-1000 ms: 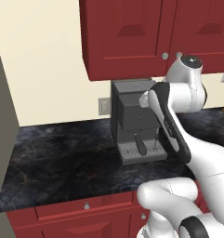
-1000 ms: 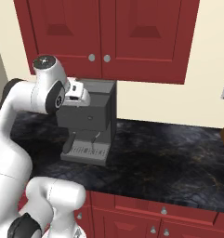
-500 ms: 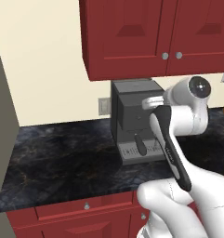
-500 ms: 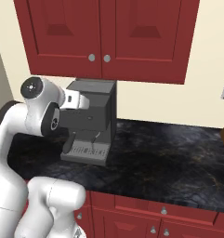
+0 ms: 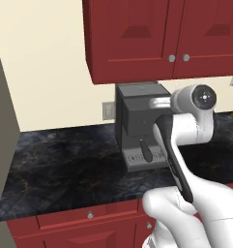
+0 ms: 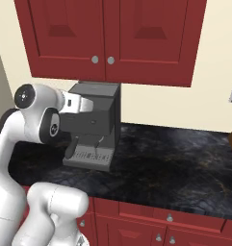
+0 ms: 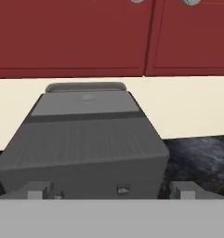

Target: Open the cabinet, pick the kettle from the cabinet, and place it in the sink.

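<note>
Cabinet doors closed, arm raised before the coffee machine

The cabinet (image 5: 156,38) is seen on the wall above the black counter (image 6: 185,163), with both doors shut and two silver knobs (image 6: 102,60) close together at the middle. The coffee machine (image 7: 85,144) stands directly under it, against the wall. The gripper (image 6: 86,104) is held just in front of the machine's top; its jaws are wide open.
</note>
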Controlling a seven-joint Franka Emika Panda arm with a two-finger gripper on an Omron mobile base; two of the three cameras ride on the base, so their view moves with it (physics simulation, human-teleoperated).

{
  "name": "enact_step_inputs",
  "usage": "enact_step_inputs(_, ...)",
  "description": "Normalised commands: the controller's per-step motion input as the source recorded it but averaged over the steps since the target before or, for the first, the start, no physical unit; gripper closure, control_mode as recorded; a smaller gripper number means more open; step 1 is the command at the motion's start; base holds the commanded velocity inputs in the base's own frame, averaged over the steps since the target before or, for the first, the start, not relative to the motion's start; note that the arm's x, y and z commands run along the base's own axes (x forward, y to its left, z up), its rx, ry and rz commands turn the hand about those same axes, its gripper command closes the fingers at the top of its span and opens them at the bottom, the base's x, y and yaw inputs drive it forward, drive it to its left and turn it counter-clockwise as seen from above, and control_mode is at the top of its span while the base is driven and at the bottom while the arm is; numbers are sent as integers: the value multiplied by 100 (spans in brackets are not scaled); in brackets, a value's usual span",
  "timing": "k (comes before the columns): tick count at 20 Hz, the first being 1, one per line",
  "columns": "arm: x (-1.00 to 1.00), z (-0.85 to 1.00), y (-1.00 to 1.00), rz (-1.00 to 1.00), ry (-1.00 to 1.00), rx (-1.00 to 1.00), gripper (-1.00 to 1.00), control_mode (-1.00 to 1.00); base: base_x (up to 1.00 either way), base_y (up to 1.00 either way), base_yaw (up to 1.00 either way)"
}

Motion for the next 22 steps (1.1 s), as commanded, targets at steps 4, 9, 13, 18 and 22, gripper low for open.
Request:
enact_step_inputs(4,2,35,-5,-3,2,0,-100,-100,0,0,0)
enact_step_inputs(9,0,33,-10,0,10,-1,-100,-100,0,0,0)
enact_step_inputs(13,0,29,-14,0,12,0,-100,-100,0,0,0)
enact_step_inputs(18,6,25,-11,0,14,-3,-100,-100,0,0,0)
enact_step_inputs(22,14,21,-10,0,26,0,-100,-100,0,0,0)
